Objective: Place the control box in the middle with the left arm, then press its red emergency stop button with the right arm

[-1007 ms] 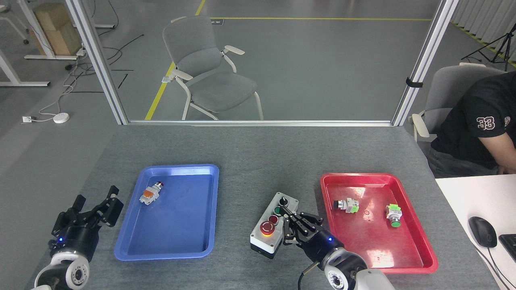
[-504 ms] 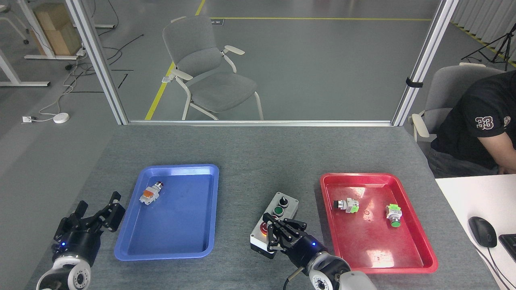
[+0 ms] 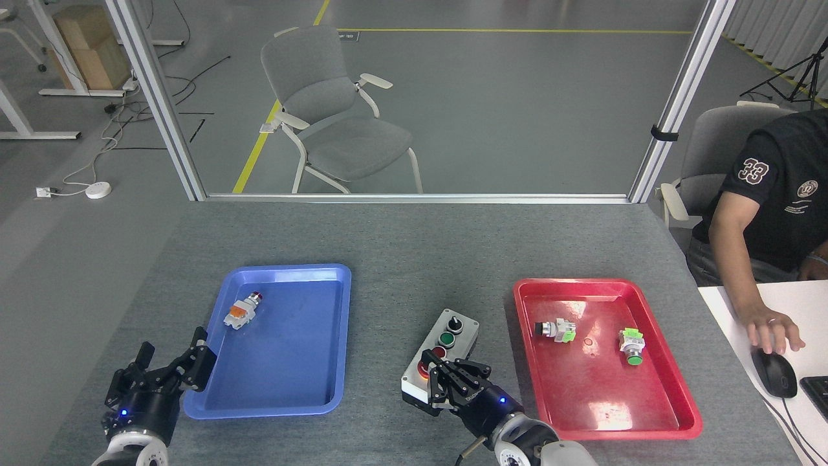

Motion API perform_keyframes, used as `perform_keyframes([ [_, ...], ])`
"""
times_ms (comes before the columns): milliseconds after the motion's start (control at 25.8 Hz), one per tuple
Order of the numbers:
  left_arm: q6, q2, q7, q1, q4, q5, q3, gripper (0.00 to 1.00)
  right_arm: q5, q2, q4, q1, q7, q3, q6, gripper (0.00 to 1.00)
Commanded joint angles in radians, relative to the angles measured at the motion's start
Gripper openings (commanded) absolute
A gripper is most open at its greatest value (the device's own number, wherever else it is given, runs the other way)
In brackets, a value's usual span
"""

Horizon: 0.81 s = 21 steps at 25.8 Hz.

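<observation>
Right gripper (image 3: 446, 382): jaws drawn narrow, claws over the red emergency stop button (image 3: 423, 369) at the near end of the control box (image 3: 441, 359). Box lies on the surface between the blue tray (image 3: 336, 323) and red tray (image 3: 524, 323). Left gripper (image 3: 169, 374): jaws spread, empty, now nearer the blue tray than 0.5 s ago.

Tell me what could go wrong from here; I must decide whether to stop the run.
The right gripper hides the red emergency stop button, so a centred press cannot be confirmed. Its fingers reach near the smaller red button. An off-centre push might shift the control box toward the red tray.
</observation>
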State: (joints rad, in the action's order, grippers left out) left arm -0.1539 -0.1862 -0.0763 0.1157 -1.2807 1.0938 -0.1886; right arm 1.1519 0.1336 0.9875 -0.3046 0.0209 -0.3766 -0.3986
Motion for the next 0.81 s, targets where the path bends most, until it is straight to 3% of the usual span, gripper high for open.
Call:
perform_keyframes([
  [0, 0.025, 0.025, -0.025, -0.013, 0.009, 0.02, 0.004, 0.99, 0.002, 0.001, -0.01, 0.002, -0.072, 0.001, 0.015, 0.0],
  [194, 0.036, 0.036, -0.053, -0.016, 0.008, 0.017, 0.003, 0.99, -0.009, -0.009, 0.011, -0.005, -0.061, 0.022, 0.032, 0.0],
  [232, 0.036, 0.036, -0.053, -0.016, 0.008, 0.017, 0.003, 0.99, -0.011, -0.014, 0.026, -0.019, -0.045, 0.031, 0.033, 0.05],
  [271, 0.036, 0.036, -0.053, -0.016, 0.008, 0.017, 0.003, 0.99, -0.011, -0.016, 0.04, -0.03, -0.021, 0.045, 0.041, 0.2],
  [349, 0.036, 0.036, -0.053, -0.016, 0.006, 0.017, 0.003, 0.99, -0.015, -0.012, 0.068, -0.033, 0.047, 0.088, 0.049, 0.61],
  [426, 0.036, 0.036, -0.053, -0.016, 0.008, 0.017, 0.003, 0.99, -0.021, -0.005, 0.092, -0.033, 0.143, 0.159, 0.035, 0.82],
  [465, 0.036, 0.036, -0.053, -0.016, 0.008, 0.017, 0.003, 0.99, -0.023, -0.003, 0.095, -0.033, 0.198, 0.179, 0.035, 0.98],
  [581, 0.036, 0.036, -0.053, -0.016, 0.008, 0.017, 0.003, 0.99, -0.024, 0.0, 0.095, -0.033, 0.281, 0.211, 0.052, 0.98],
  [775, 0.036, 0.036, -0.053, -0.016, 0.008, 0.017, 0.003, 0.99, -0.023, 0.001, 0.099, -0.022, 0.28, 0.266, 0.179, 0.98],
])
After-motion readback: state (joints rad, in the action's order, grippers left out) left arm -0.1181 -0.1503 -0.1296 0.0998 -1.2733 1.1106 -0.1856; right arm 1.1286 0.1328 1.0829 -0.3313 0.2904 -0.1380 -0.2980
